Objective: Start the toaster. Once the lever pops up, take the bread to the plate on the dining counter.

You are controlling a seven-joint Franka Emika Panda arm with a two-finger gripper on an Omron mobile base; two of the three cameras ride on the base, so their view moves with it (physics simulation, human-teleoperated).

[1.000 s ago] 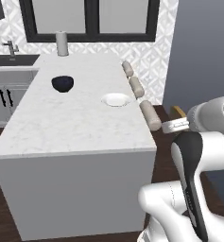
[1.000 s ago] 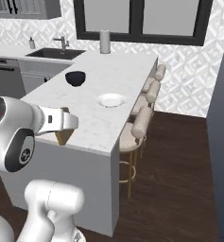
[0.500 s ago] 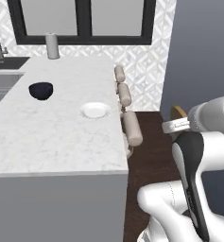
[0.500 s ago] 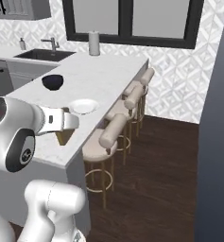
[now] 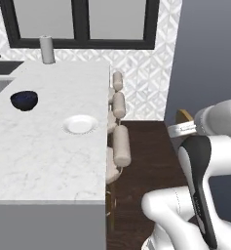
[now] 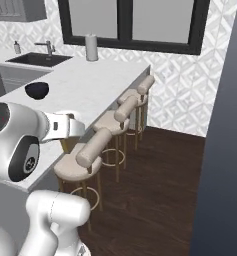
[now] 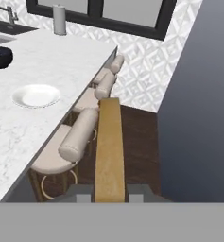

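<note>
bread (image 7: 108, 151) sits clamped in the gripper (image 7: 109, 193), whose two fingers are drawn in tight against its flat faces, one on each side. in the hand view the slice shows edge-on as a long golden-tan strip with a slightly darker brown rim at its far end, running straight up from between the finger tips. in the left base view a small tan corner of it (image 5: 184, 116) pokes out just past the white wrist, over the dark wood floor and well right of the counter edge. the slice hangs in the air beside the dining counter (image 5: 44, 161), not over it, and apart from the plate.

one plate (image 5: 80, 124) lies on the white grey-veined marble top, round, plain white and bare, near the counter's stool-side edge; the hand view has it (image 7: 36, 95) to the left of the held slice. one dark blue bowl (image 5: 24, 100) stands further back and left of the plate, well apart from it. one grey upright cylinder (image 5: 47, 49) stands at the far end of the top, below the black-framed window. three stools (image 6: 85, 160) with beige cushions and roll backs line the counter's side in a row. a sink with a tap (image 6: 46, 48) is set in the wall counter beyond, seen in the right base view.
</note>
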